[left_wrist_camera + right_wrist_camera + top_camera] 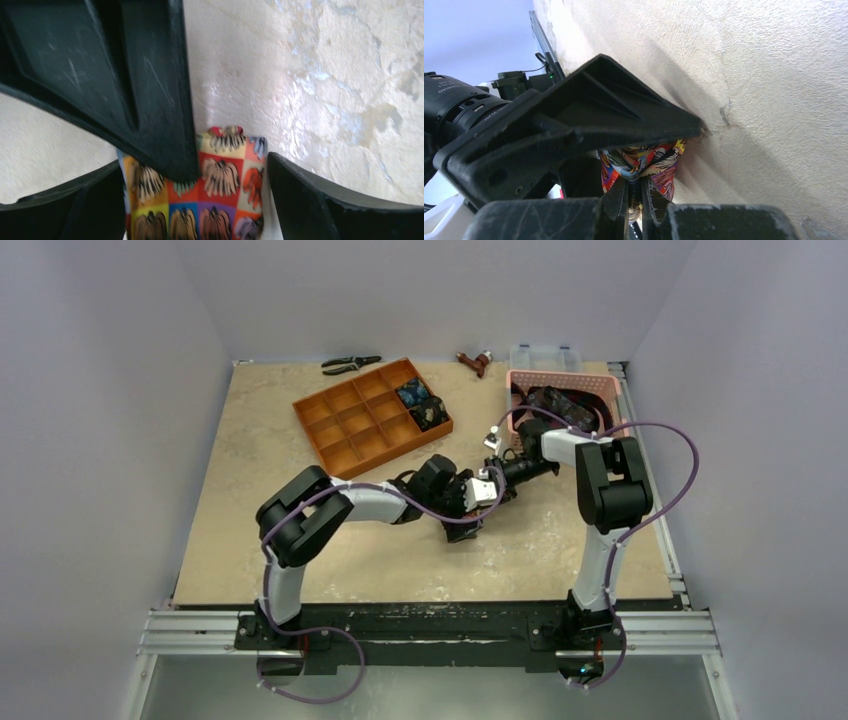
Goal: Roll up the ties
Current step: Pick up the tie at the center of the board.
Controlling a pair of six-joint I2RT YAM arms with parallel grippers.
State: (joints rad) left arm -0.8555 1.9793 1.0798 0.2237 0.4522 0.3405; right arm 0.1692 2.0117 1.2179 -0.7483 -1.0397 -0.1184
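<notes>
A tie with a busy orange-yellow-red print (225, 185) lies on the table between my two grippers. In the left wrist view my left gripper (195, 167) has a finger against each side of it. One black finger of the right gripper (150, 90) presses on it from above. In the right wrist view my right gripper (634, 192) is pinched shut on a fold of the same tie (659, 160). In the top view both grippers meet at mid-table, left (468, 504) and right (488, 490), and hide the tie.
An orange compartment tray (340, 425) stands at the back with two dark coiled ties (412, 393) (430, 416) in its right cells. A pink basket (600, 388) at back right holds dark ties (558, 405). Pliers (350, 364) and a brown object (478, 362) lie by the back wall.
</notes>
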